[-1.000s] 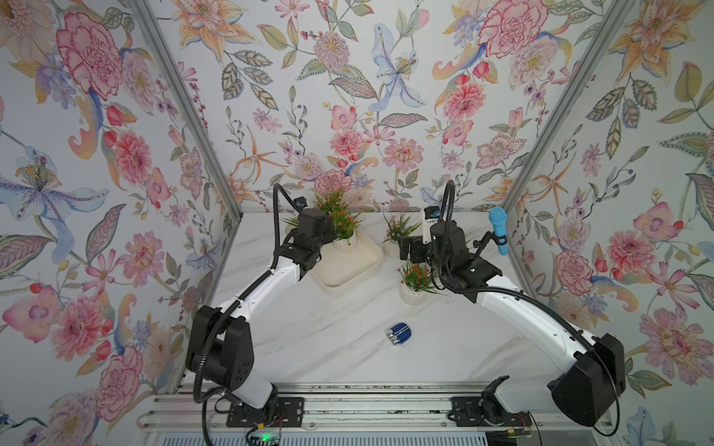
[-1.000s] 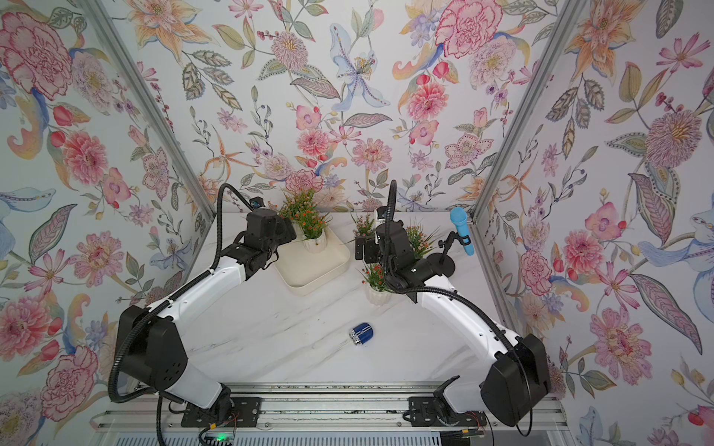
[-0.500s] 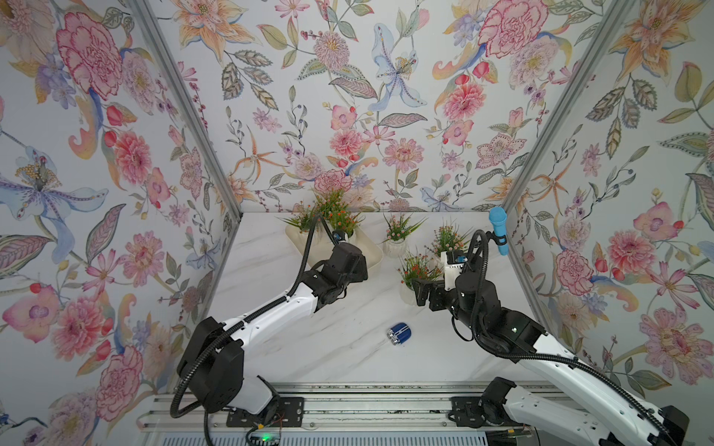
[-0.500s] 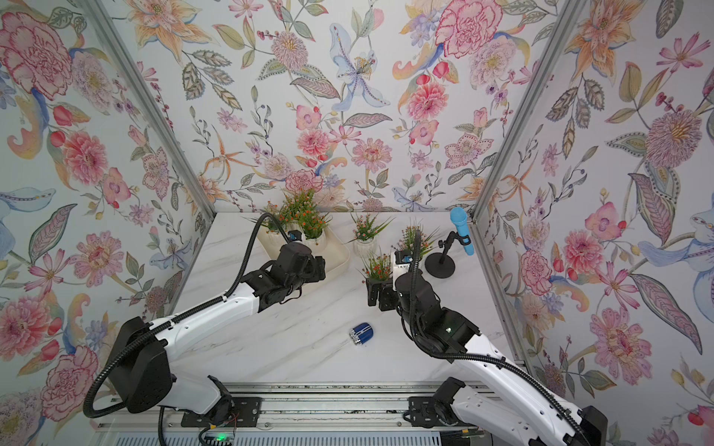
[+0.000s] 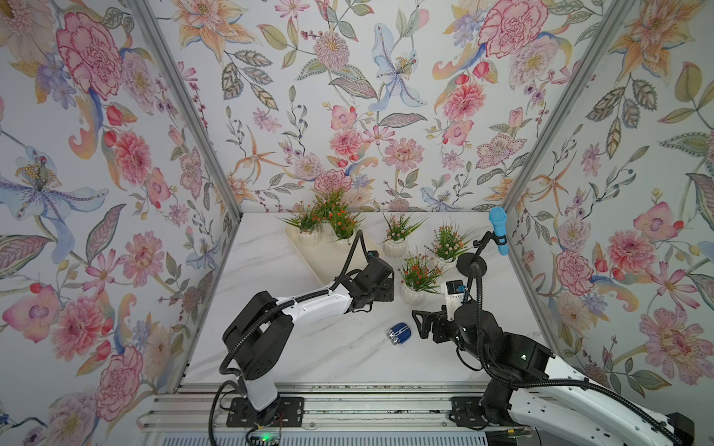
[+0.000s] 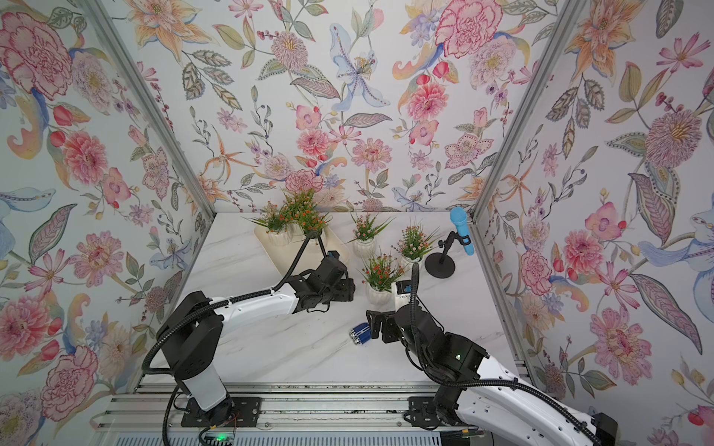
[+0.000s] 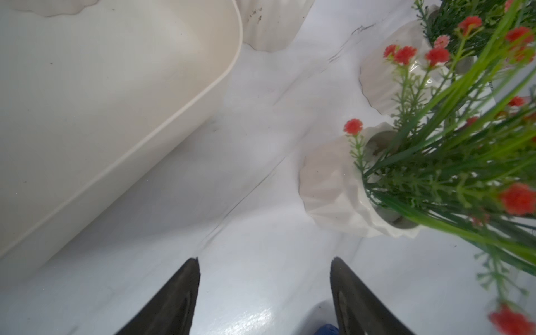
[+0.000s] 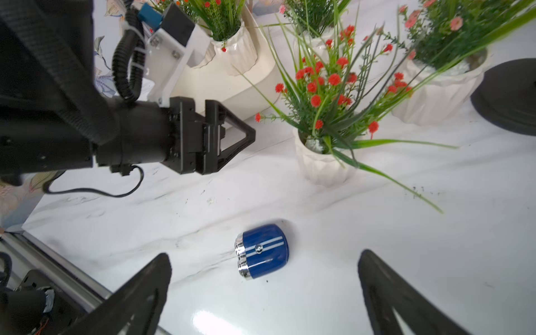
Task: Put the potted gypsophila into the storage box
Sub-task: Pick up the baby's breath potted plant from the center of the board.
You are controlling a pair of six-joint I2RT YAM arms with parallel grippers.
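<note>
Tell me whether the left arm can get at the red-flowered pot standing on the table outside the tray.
Likely yes: the left arm has its jaws open just short of the red-flowered pot, with only bare marble tabletop between.

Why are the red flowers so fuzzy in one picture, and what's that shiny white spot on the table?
Left wrist view: the red flowers sit close to the lens, so they blur; the white spot on the table is light bouncing off. Right wrist view: same glare on the table, but the blue striped object looks sharp. Both top views: evenly lit, no blur.
</note>
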